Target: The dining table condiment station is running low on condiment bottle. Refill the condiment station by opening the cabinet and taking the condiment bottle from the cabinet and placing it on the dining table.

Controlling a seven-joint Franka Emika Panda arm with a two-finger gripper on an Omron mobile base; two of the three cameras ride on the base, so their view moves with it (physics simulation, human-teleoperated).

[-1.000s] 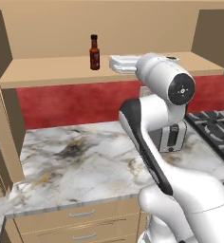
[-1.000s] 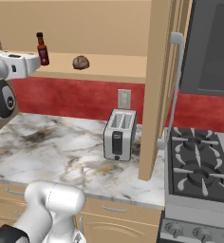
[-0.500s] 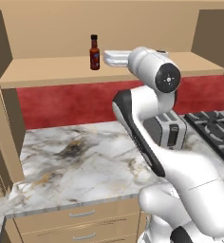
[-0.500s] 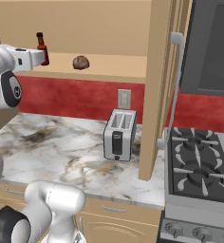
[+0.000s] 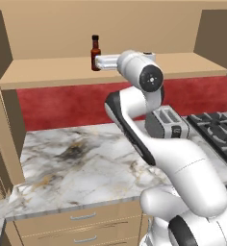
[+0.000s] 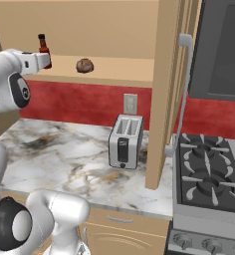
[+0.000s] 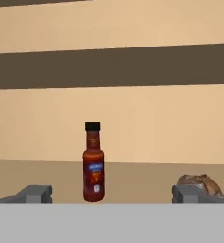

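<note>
- We see the gripper (image 7: 111,194) with its jaws spread wide apart, one fingertip (image 7: 35,193) low on the left of the hand view and the other low on the right — nothing is held or touched.
- The condiment bottle (image 7: 93,163) stands upright on the open cabinet (image 5: 48,72) shelf, ahead of the gripper and between its two fingertips, slightly nearer the left one, not yet enclosed.
- From the left base view, the bottle sits just beside the hand's tip.
- A small brown lump (image 6: 84,65) rests on the same shelf, near the bottle.

Tan wooden cabinet shelf (image 5: 48,72), upper frame: you've got the slim dark-red hot-sauce bottle (image 5: 95,52) standing upright, brown lumpy roll (image 6: 84,65) beside.
</note>
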